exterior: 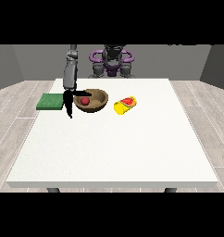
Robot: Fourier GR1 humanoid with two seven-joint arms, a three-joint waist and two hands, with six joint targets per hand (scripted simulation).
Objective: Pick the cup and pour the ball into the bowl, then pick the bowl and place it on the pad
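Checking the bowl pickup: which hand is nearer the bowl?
Right. The hand at the view's left is at the bowl's rim, beside the green pad. The other hand is not visible.

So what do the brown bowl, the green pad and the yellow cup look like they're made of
The round brown bowl looks wooden, going by its warm brown tone and matte surface, though no grain shows. The flat green square pad seems soft, like foam or cloth: dull, with no shine. The yellow cup with a red patch, lying on its side, looks like smooth plastic or glazed ceramic; I can't tell which.

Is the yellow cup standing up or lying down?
Lying down: the yellow cup rests on its side on the table, beside the bowl.
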